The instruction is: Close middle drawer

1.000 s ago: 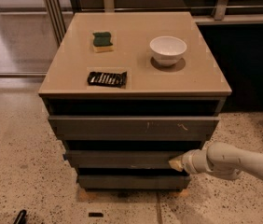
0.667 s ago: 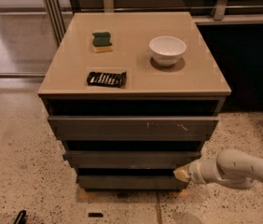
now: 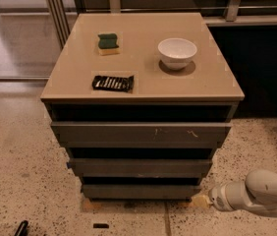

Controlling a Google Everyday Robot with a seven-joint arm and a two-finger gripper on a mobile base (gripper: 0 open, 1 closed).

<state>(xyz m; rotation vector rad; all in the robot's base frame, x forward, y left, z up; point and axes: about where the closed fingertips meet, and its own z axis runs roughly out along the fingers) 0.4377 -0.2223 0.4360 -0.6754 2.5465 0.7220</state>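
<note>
The middle drawer [image 3: 141,167] is the plain grey front in the middle of the cabinet's three stacked fronts, with a dark gap above it. Above it is the widest front [image 3: 141,132] with pale scratch marks, and below it the narrowest front [image 3: 141,191]. My gripper [image 3: 201,199] sits at the right, well above the floor, in front of the cabinet's right corner. It is in front of the middle drawer and to its right, not touching it. The white arm [image 3: 261,195] comes in from the right edge.
On the tan cabinet top [image 3: 143,82] lie a green and yellow sponge [image 3: 108,43], a white bowl [image 3: 177,52] and a dark snack packet [image 3: 112,83]. Speckled floor surrounds the cabinet. A dark wall panel [image 3: 261,73] stands at the right, and a small dark object [image 3: 21,227] lies at the lower left.
My gripper has moved away from the cabinet and to the right, from the right end of the middle drawer's front to a spot in front of the cabinet's right corner. The drawer fronts look unchanged.
</note>
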